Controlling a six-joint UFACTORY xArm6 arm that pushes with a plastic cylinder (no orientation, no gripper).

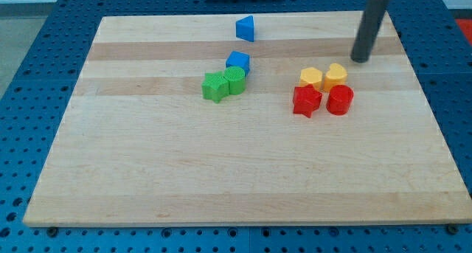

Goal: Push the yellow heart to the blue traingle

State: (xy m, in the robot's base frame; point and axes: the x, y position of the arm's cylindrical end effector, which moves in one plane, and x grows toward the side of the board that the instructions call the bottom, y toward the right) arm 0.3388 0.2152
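My tip [361, 60] just upper-right of yellow heart [335, 75]; apart

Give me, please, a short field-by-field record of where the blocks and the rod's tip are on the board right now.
board: wooden board on a blue pegboard
my tip: at the view's upper right, just above and right of the yellow heart, apparently not touching it
yellow heart: right of the yellow block
red blocks: star and round one, below the yellows
blue triangle: alone near the view's top
blue cube: above the green blocks
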